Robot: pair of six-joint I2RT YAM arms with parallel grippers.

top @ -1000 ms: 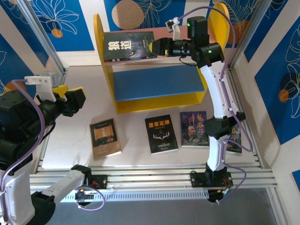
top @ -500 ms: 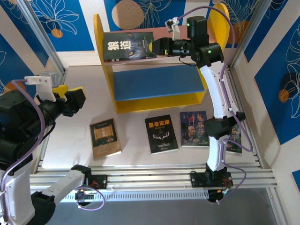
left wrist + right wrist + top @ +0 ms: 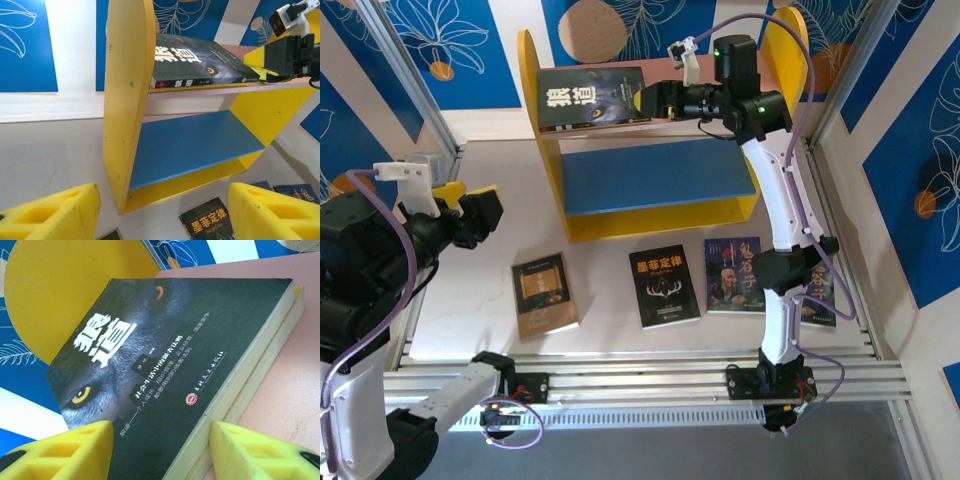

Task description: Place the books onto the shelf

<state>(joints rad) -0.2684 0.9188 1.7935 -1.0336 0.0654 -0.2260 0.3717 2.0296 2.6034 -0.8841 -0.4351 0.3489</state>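
While the right pincer (image 3: 157,440) stands open at the wolf-cover book (image 3: 150,350), its yellow fingers (image 3: 75,450) spread to either side of the book's corner rather than clamping it, I treat this step as seating the book and getting clear. The book lies flat on the pink board (image 3: 290,365) of the shelf (image 3: 125,100), with what looks like a second volume under it; I cannot tell which one.

From the left wrist view the book's spine sits right at the board's front lip, so I judge it wants a gentle push inward, toward the far yellow panel. I would keep the fingers level with the board and press on the page edge, not the cover, so the top book does not slide off whatever is beneath. Then I would back straight out along the arm's line without lifting, since a raised finger could catch the corner and drag the book out.

My left pincer (image 3: 162,192) hangs open and empty above the tabletop (image 3: 600,270), well apart from the shelf, and I leave it parked.

Four books wait on the tabletop in front of the shelf: a brown book (image 3: 543,293), a black book (image 3: 664,287), a dark blue book (image 3: 735,275), and another book (image 3: 820,300) half hidden behind the right arm. The blue board (image 3: 655,175) is bare.
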